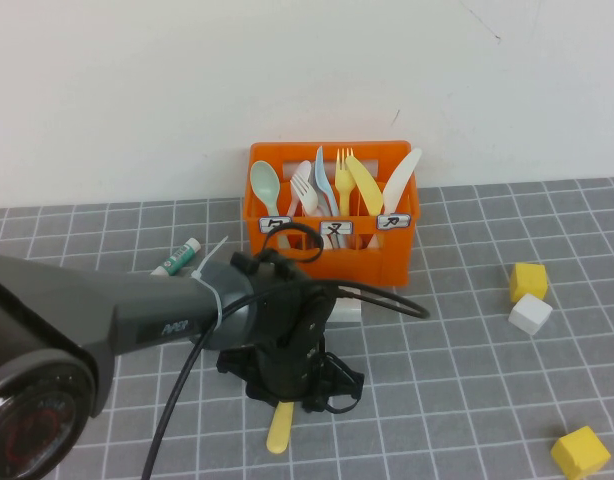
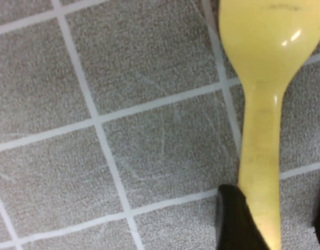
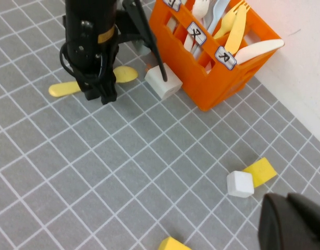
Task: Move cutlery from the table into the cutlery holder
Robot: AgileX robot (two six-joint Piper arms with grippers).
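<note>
The yellow spoon [image 1: 279,430] lies flat on the grey tiled table [image 1: 467,400], its bowl hidden under my left gripper [image 1: 292,392]. In the left wrist view the spoon [image 2: 264,104] runs between the open jaws of the left gripper [image 2: 274,213]. One finger [image 2: 235,221] touches the handle and the other stands apart from it. The orange cutlery holder [image 1: 332,245] stands behind, against the wall, with several pieces upright in it, among them a light-blue knife [image 1: 323,180]. My right gripper [image 3: 287,202] is shut and empty, well above the table's right side.
A white block [image 3: 162,82] lies between the left arm and the holder [image 3: 212,67]. A yellow cube [image 1: 528,281] and a white cube [image 1: 530,314] sit at the right, and another yellow cube [image 1: 580,452] at the front right. A white-green tube [image 1: 177,258] lies left of the holder.
</note>
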